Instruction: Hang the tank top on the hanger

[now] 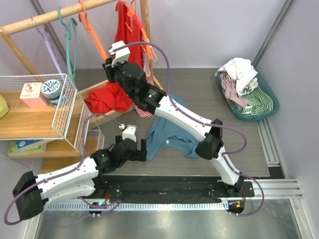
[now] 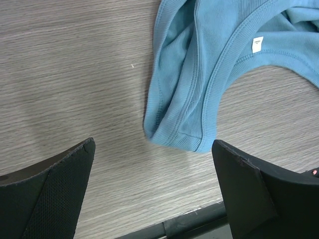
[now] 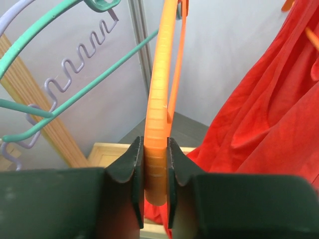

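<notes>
1. Top external view: the right arm reaches up and back to the clothes rack. Its right hand (image 1: 107, 61) sits on the lower end of the orange hanger (image 1: 92, 31), whose hook is up at the wooden rail (image 1: 50, 16). A teal-green hanger (image 1: 73, 46) and a lilac hanger (image 1: 51, 47) hang to the left of it, and a red garment (image 1: 125, 31) hangs just to the right. The tank top (image 1: 169, 135) lies crumpled on the bench (image 1: 209, 94), partly under the right arm. The left hand (image 1: 141, 150) sits low beside the tank top's left edge.

2. Left wrist view: the left hand (image 2: 153, 148) is spread wide and holds nothing, with a black finger on either side. A folded shoulder strap of the tank top (image 2: 199, 59) lies on the bench (image 2: 65, 64) between and just beyond the fingers, touching neither. A small white label (image 2: 256, 44) shows inside the neckline.

3. Right wrist view: the right hand (image 3: 155, 159) is pinching the hanger (image 3: 158, 99), both fingers pressed flat against the orange bar, which runs upright between them. The teal-green hanger (image 3: 99, 74) and lilac hanger (image 3: 65, 79) are at the left, and the red garment (image 3: 269, 114) hangs at the right.
</notes>
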Controlling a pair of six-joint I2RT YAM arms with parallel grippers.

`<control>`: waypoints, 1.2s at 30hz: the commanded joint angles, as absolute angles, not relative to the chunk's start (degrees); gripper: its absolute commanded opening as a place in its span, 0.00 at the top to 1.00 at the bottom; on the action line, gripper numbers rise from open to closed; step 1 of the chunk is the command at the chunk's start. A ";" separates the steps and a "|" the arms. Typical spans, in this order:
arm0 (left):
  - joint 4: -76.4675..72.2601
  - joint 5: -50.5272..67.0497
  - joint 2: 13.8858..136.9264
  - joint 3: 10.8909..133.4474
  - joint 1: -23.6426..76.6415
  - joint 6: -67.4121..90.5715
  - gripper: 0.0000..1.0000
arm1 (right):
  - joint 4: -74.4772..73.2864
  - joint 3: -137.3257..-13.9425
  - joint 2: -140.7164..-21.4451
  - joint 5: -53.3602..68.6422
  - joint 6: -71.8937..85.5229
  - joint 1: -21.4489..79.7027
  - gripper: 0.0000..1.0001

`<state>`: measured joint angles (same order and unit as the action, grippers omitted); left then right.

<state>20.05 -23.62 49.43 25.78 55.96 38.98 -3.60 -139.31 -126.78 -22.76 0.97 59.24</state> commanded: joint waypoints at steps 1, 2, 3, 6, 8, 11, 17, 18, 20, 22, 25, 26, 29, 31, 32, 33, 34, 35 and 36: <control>21.44 -26.36 48.08 25.75 55.72 39.29 0.00 | 2.28 -141.86 -125.16 -23.12 0.26 59.50 0.97; 21.88 -26.72 47.99 25.75 55.72 39.03 0.00 | 2.46 -141.77 -124.98 -23.20 0.18 59.50 0.99; 22.23 -26.98 47.55 25.84 55.72 38.85 0.00 | 3.16 -141.59 -124.89 -22.94 0.26 59.50 0.99; 23.20 -27.68 46.85 25.84 55.81 38.50 0.00 | 4.48 -140.98 -124.28 -22.94 -1.22 59.50 0.99; 23.55 -27.77 45.88 25.67 55.72 38.58 0.00 | 4.92 -141.06 -123.93 -23.81 -2.19 59.59 0.99; 23.55 -27.77 44.91 25.23 55.72 38.67 0.00 | 5.89 -140.98 -123.14 -24.96 -3.34 59.68 0.99; 23.82 -27.69 44.65 25.22 55.72 38.76 0.00 | 7.90 -138.09 -120.15 -26.28 -5.36 59.94 0.99; 23.73 -27.60 44.56 25.22 55.72 38.76 0.00 | 8.43 -137.12 -118.84 -26.71 -5.45 60.03 0.99; 23.82 -27.51 44.56 25.31 55.81 38.76 0.00 | 10.53 -133.78 -117.17 -26.89 -5.89 60.12 0.99; 23.82 -27.42 44.56 25.31 55.72 38.76 0.00 | 10.81 -132.72 -115.93 -26.89 -6.06 60.12 0.99; 23.82 -27.42 44.47 25.23 55.72 38.76 0.00 | 9.49 -133.42 -115.75 -27.51 -6.50 60.12 0.99; 23.91 -27.42 44.47 25.31 55.81 38.76 0.00 | 9.14 -133.24 -115.58 -27.51 -6.59 60.12 0.99; 23.82 -27.25 44.39 25.22 55.72 38.59 0.00 | 9.05 -130.70 -113.65 -27.51 -6.33 60.20 0.99; 23.03 -26.55 44.12 25.05 55.72 38.06 0.00 | 8.88 -126.85 -110.68 -27.51 -5.80 60.38 0.99; 22.85 -26.28 43.95 24.87 55.72 37.80 0.00 | 8.62 -125.26 -109.52 -28.03 -5.54 60.47 0.99; 22.68 -25.93 43.86 24.87 55.72 37.18 0.00 | 8.18 -123.50 -108.12 -28.04 -5.19 60.47 0.99; 22.33 -25.67 43.68 24.87 55.72 36.83 0.00 | 7.65 -119.92 -106.80 -28.04 -4.49 60.56 0.99; 21.63 -24.71 43.51 24.79 55.81 36.48 0.00 | 6.69 -117.88 -103.57 -28.04 -4.05 60.56 0.99; 21.19 -24.44 43.51 24.61 55.72 35.60 0.00 | 6.16 -115.60 -101.88 -27.78 -3.69 60.73 0.99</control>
<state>24.12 -25.52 44.51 25.04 55.94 38.06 3.99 -121.58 -111.85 -26.74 -5.48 59.99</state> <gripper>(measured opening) 0.996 0.230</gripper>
